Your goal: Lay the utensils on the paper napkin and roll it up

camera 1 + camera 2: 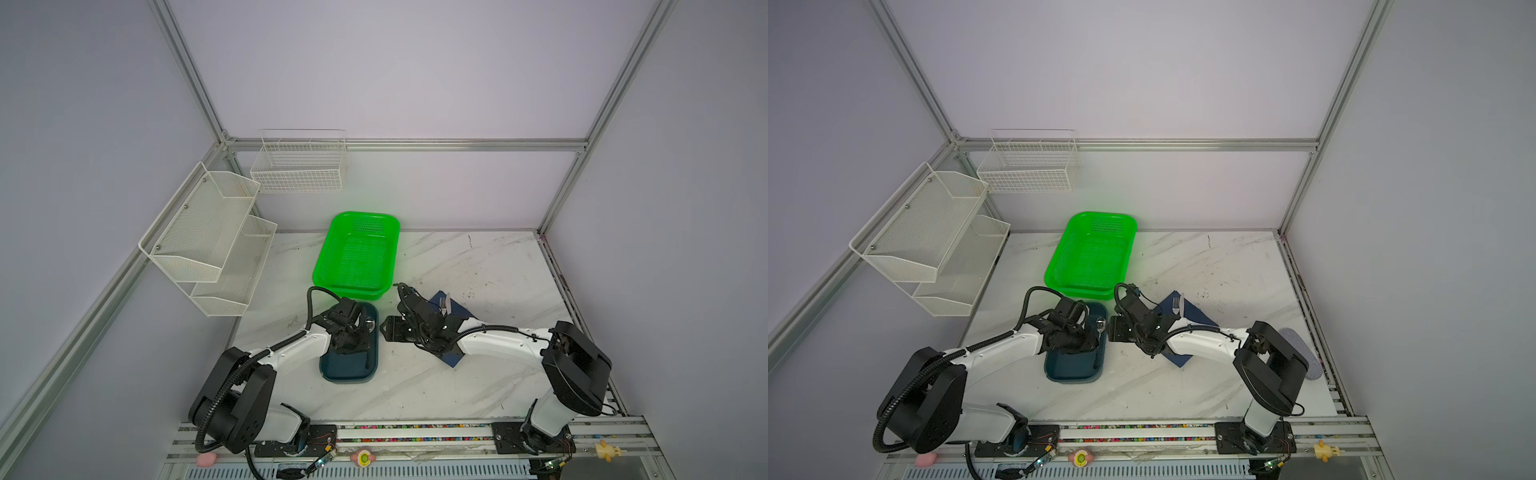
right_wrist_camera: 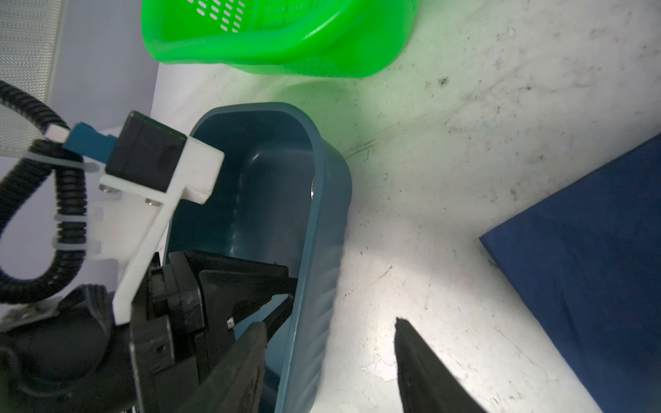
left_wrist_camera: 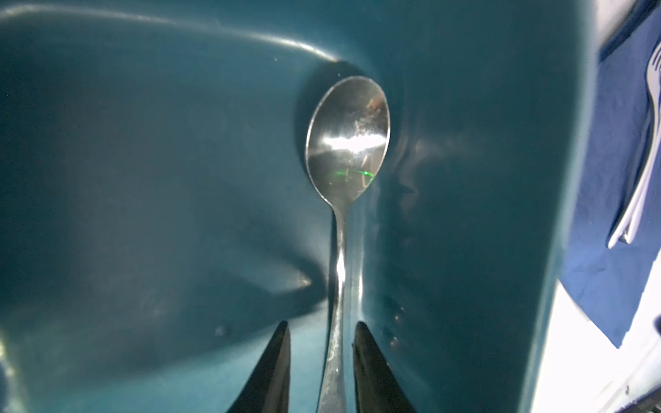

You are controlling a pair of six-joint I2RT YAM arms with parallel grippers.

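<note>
Since two of the three slim silver metal utensils, the fork [image 1: 443, 308] and the knife [image 1: 448, 299], already lie side by side on the thin dark navy blue paper napkin [image 1: 459, 311], only the shiny silver spoon [image 3: 346, 143] is left. It lies along the inner wall of the rigid dark teal rounded tray [image 3: 465, 107], bowl toward the far end. The left hand [image 3: 322, 327] is down inside the tray, set narrow, one black finger on each side of the spoon's handle with slivers of tray showing between, so not clamped yet. Judged step: pinch the handle, lift, carry across. The handle sits close to the tray wall, leaving little room for the finger on that side, which is likely why the approach runs lengthwise along the spoon. The right hand [image 2: 329, 327] hangs low at the tray's edge, wide, holding nothing. The tray wall stands between its fingers, and contact can't be told. It is probably there to steady the tray. The napkin lies flat on the white marble-pattern bench [image 1: 478, 266], bare bench between it and the tray. The right arm crosses over it in both top views and would need to clear the drop spot. A bright green perforated plastic basket [image 1: 365, 215] sits just behind the tray, and white wire racks [image 1: 208, 241] hang on the left wall, out of the way. Rolling not started.
</note>
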